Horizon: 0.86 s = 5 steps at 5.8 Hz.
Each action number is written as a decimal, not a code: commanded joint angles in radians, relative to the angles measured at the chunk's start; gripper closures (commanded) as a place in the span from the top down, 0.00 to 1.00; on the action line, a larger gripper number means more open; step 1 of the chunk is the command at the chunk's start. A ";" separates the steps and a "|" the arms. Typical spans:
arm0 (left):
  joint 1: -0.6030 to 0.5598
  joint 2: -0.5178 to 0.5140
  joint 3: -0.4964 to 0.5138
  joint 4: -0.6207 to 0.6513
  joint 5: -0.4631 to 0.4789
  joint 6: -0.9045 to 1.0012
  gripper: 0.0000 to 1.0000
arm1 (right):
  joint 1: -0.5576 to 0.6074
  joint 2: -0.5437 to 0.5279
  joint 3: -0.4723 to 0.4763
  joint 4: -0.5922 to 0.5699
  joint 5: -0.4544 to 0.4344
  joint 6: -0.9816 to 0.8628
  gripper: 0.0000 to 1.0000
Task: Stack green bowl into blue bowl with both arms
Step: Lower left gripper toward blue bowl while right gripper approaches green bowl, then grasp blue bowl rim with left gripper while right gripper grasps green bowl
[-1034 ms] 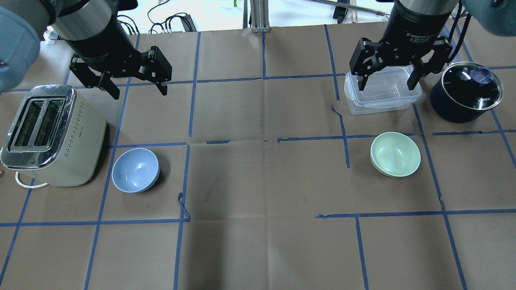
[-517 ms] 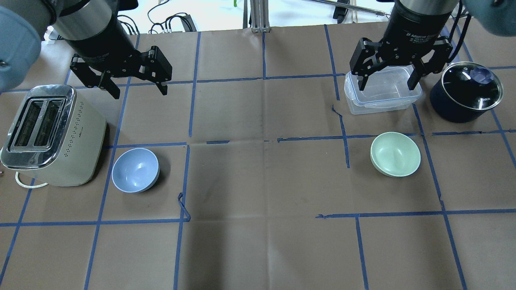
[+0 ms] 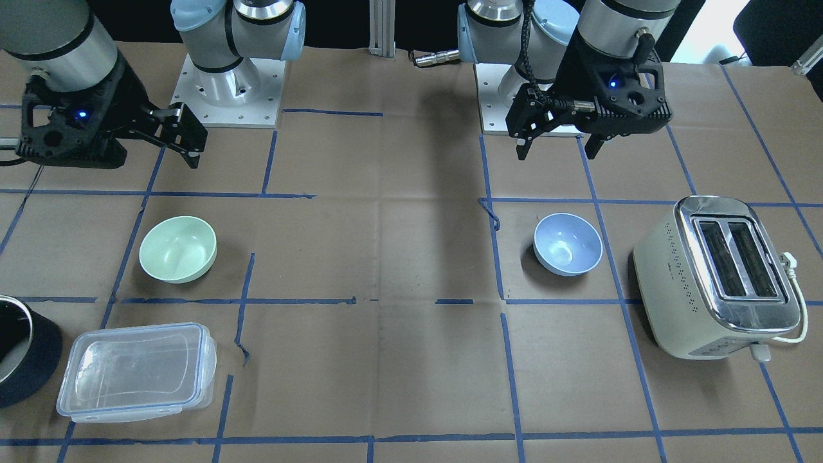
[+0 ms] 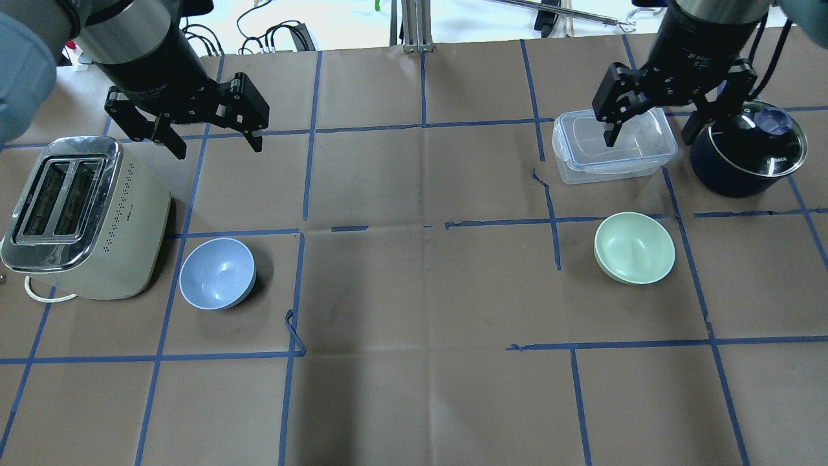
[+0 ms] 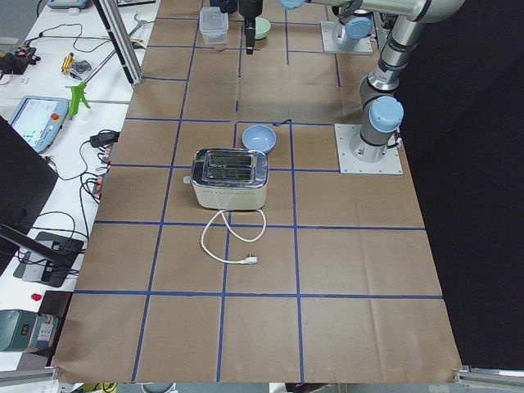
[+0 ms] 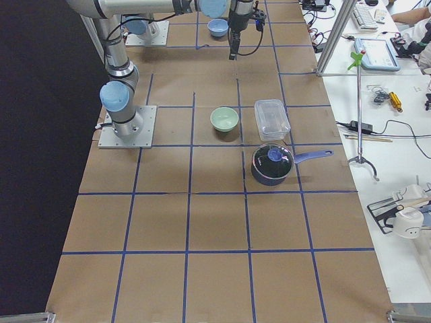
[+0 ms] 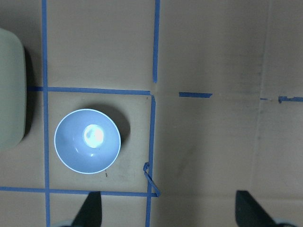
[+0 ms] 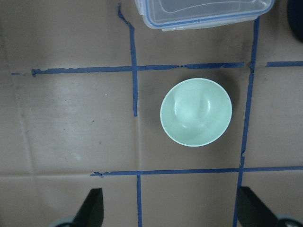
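Glossy bowls on a matt, paper-covered table.
The green bowl (image 4: 634, 248) and the blue bowl (image 4: 217, 273) look smooth and plastic-like, with light glinting inside. The table (image 4: 414, 401) wears creased brown paper crossed by blue tape (image 4: 369, 128). In the overhead view, at 9 o'clock, a toaster (image 4: 84, 220) pairs a mirror-bright metal top with a matt cream shell; at 2 o'clock sit a clear plastic container (image 4: 613, 145) and a dark pot (image 4: 747, 149) with a shiny glass lid.

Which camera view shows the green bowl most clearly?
The right wrist-mounted view: the green bowl sits near the centre, large, seen from above, with nothing covering it. The overhead and front-facing views show it whole but smaller. Exterior right shows it small, and exterior left shows it tiny and far away.
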 commanded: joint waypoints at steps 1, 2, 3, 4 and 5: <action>0.060 -0.031 -0.141 0.040 0.016 0.001 0.98 | -0.133 -0.003 0.026 -0.010 -0.001 -0.170 1.00; 0.092 -0.043 -0.239 0.147 0.018 0.033 0.98 | -0.207 -0.003 0.049 -0.026 0.004 -0.252 1.00; 0.101 -0.063 -0.357 0.307 0.018 0.103 0.98 | -0.270 0.000 0.105 -0.080 0.007 -0.301 1.00; 0.107 -0.086 -0.452 0.437 0.018 0.154 0.98 | -0.275 0.011 0.198 -0.203 0.007 -0.309 1.00; 0.111 -0.130 -0.511 0.547 0.023 0.224 0.95 | -0.275 0.014 0.328 -0.355 0.006 -0.311 1.00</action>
